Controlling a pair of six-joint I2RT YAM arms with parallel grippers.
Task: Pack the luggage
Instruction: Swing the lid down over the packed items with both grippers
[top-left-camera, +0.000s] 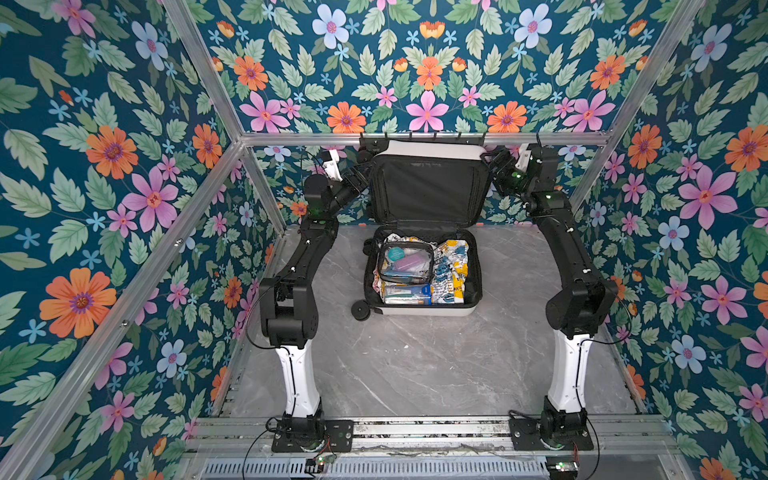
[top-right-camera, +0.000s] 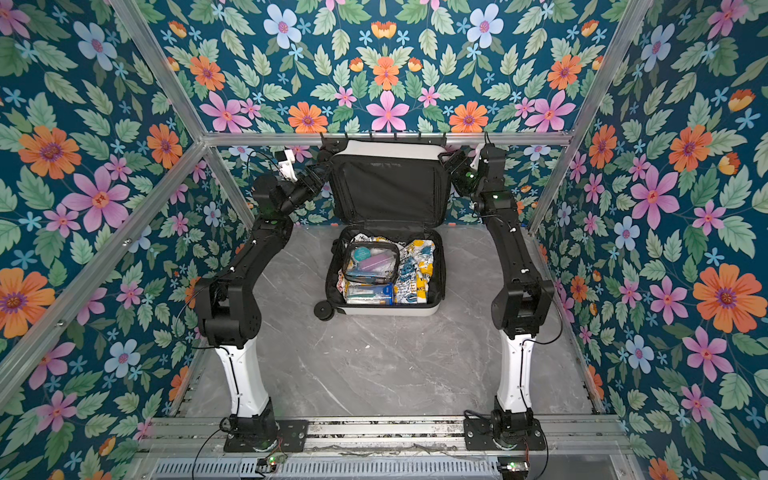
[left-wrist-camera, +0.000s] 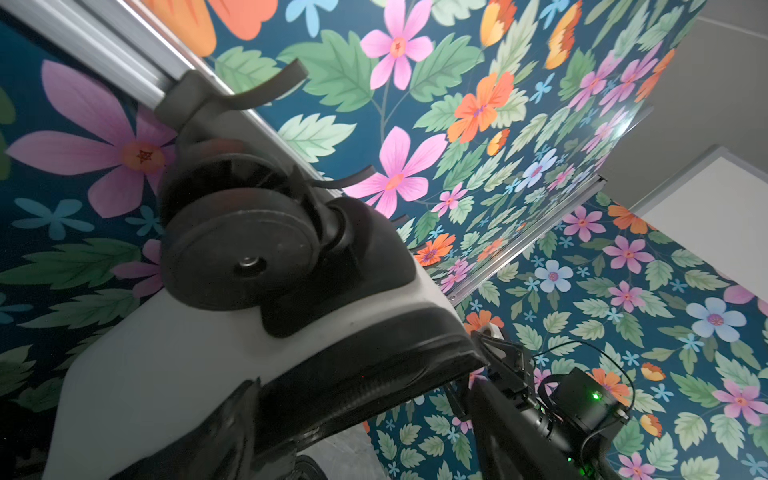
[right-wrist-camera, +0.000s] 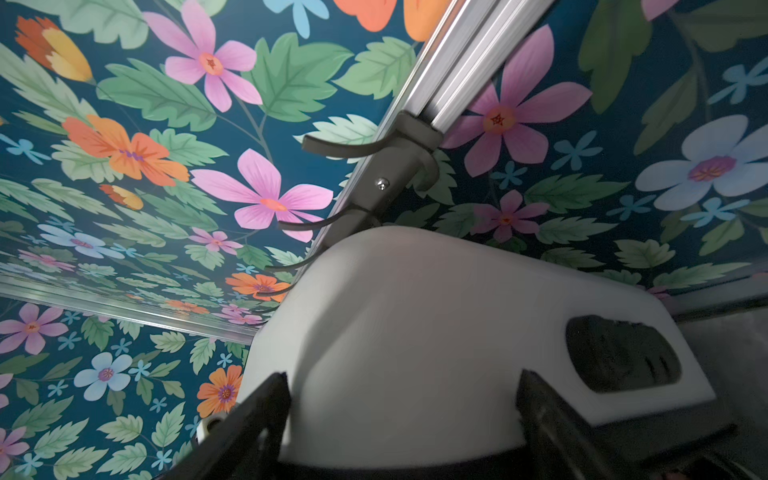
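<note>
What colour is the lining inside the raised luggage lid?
Black fabric; the luggage lining shows best in a top view.

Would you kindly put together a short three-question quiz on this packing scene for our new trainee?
1. True or false: the lid of the luggage is shut.
2. What lies on the patterned cloth in the luggage's base? A) a clear toiletry pouch B) a shoe C) a hardback book
3. Fill in: the left gripper and the right gripper are each at a ____ corner of the lid.

Key: 1 false, it stands open and upright; 2 A; 3 top.
</note>
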